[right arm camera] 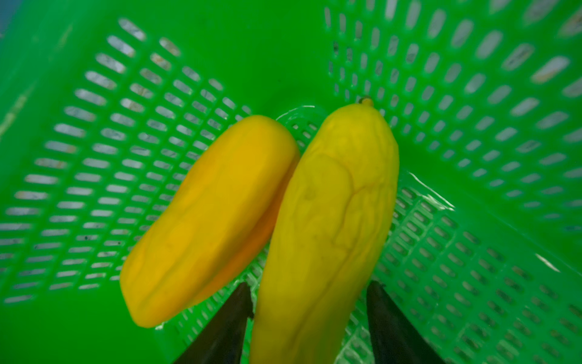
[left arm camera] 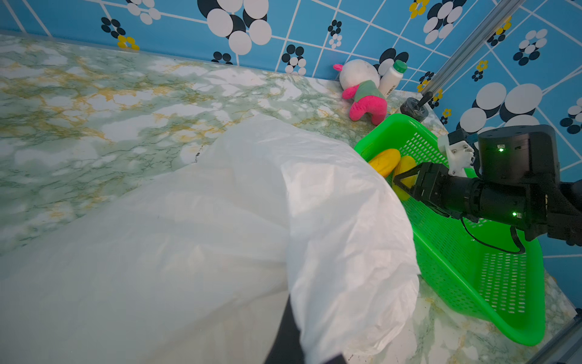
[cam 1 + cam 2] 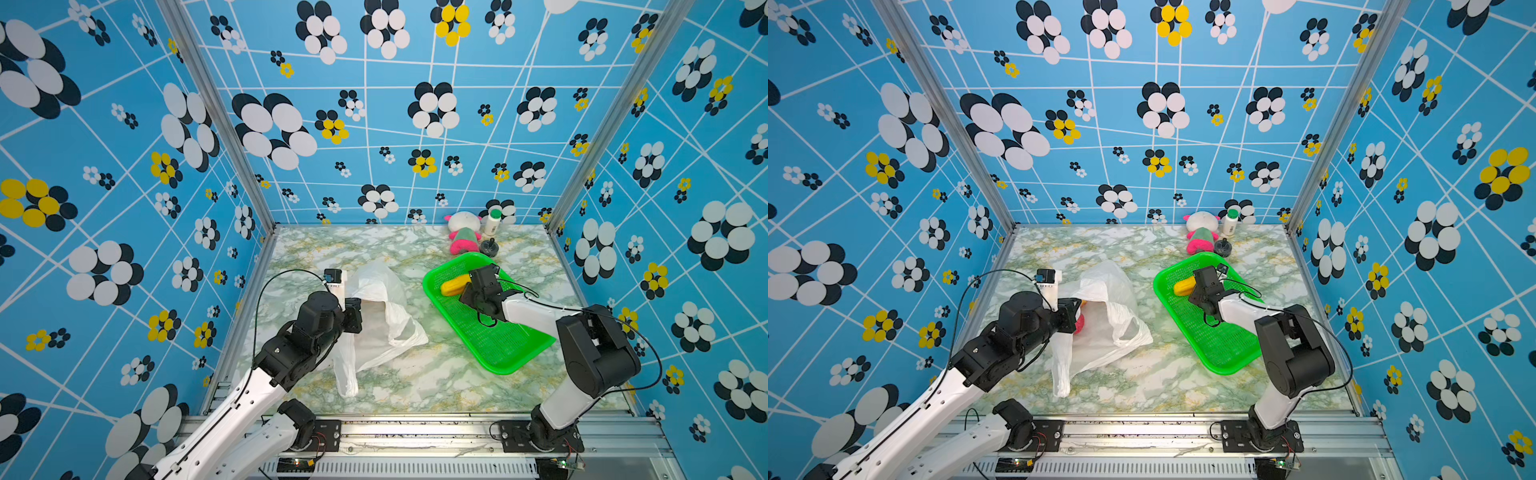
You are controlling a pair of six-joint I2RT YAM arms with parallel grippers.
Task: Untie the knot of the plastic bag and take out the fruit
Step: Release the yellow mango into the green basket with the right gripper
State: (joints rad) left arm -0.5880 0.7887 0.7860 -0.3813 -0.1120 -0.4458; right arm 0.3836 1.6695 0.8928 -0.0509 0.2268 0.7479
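Table [image 3: 415, 382]: green-veined marble top; both my arms reach in from the near edge.
Handle loop [image 3: 347, 378]: one bag handle lies slack on the table, nearest of all, left of centre.
Bag [image 3: 382, 291]: left of centre and crumpled, with its mouth facing right and toward the near edge and lifted off the table like a tent.
Left gripper [image 3: 1074, 318]: my jaws are closed tight, pinching the bag's rim at the mouth; the film drapes over my fingers.
Pink fruit [image 3: 1080, 323]: just inside the bag mouth, right beside my left gripper.
Basket [image 3: 498, 349]: green, right of the bag and apart from it, set slantwise from near-right to far-left.
Right gripper [image 1: 310, 296]: down in the basket's far end, with jaws parted on either side of the yellow fruit; a sliver of gap shows at one finger.
Yellow fruit [image 1: 333, 205]: lying on the basket floor between my right fingers.
Orange fruit [image 1: 214, 214]: touching the yellow one on its left, in the same far corner.
Plush [image 3: 463, 235]: beyond the basket, against the far wall.
Bottle [image 3: 493, 222]: white, just right of the plush.
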